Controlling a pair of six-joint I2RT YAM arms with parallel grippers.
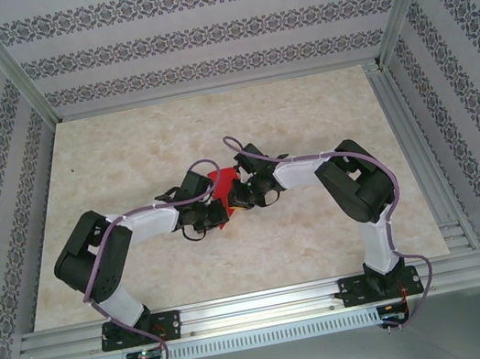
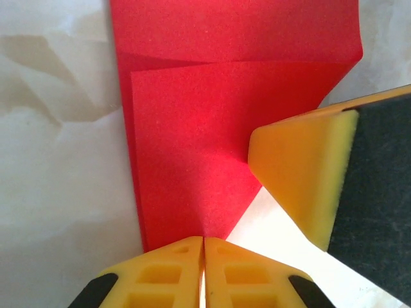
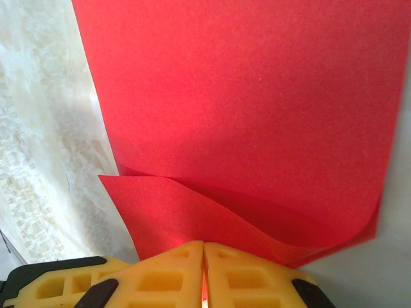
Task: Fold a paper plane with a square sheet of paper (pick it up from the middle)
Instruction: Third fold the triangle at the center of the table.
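left gripper (image 2: 203,242) and right gripper (image 3: 203,247) pinch paper (image 3: 244,96)

Thin bright red square sheet of paper (image 2: 212,115): plain, no print. Beige marbled tabletop (image 1: 125,162), faint cream veining. Left gripper (image 2: 203,247): yellow plastic fingers (image 2: 167,276), black pads. Black-and-white robot arms (image 1: 150,221), purple cables (image 1: 389,181). Pale striped walls (image 1: 197,38), dark floral bands.

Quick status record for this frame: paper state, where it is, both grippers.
paper: red paper, partly folded, overlapping layers, one layer curling
location: middle of the table, between the two arms
left gripper: shut, pinching a corner of the paper
right gripper: shut on the paper's edge
plane: not yet formed
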